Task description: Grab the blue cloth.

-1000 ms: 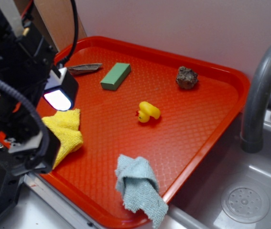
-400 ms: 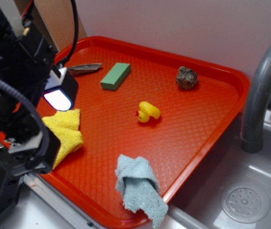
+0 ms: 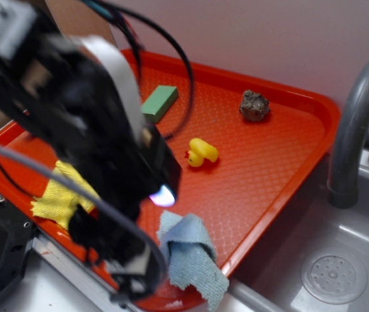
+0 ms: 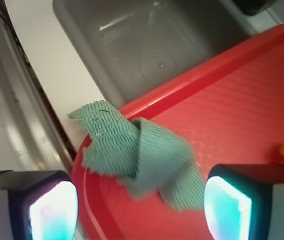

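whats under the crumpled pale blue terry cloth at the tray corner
The crumpled pale blue terry cloth lies on the red plastic tray, one frayed corner draped over its rim toward the grey sink. Whether anything sits beneath its folds cannot be seen.

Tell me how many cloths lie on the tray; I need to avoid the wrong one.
2. The blue cloth lies crumpled at the tray's near corner, overhanging its rim. The yellow cloth lies at the left edge, partly behind the arm, which may hide more.
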Action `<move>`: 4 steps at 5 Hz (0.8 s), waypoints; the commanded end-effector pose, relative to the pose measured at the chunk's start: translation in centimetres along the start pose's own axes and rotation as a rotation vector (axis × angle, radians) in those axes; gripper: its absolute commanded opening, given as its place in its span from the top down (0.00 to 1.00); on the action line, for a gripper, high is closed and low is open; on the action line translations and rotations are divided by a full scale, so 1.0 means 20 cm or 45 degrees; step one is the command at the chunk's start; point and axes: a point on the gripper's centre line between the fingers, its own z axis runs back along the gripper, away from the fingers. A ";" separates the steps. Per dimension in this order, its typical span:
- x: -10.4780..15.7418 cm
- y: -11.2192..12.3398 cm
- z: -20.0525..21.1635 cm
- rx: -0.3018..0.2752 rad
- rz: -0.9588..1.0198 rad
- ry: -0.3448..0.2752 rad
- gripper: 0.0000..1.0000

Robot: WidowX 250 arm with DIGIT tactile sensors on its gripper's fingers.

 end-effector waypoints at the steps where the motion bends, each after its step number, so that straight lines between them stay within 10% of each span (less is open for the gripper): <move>1: 0.01 0.01 -0.22 -0.090 -0.009 0.029 0.00; 2: -0.03 0.10 -0.21 -0.024 0.114 0.098 0.90; 4: -0.11 0.23 -0.22 0.017 0.245 0.143 1.00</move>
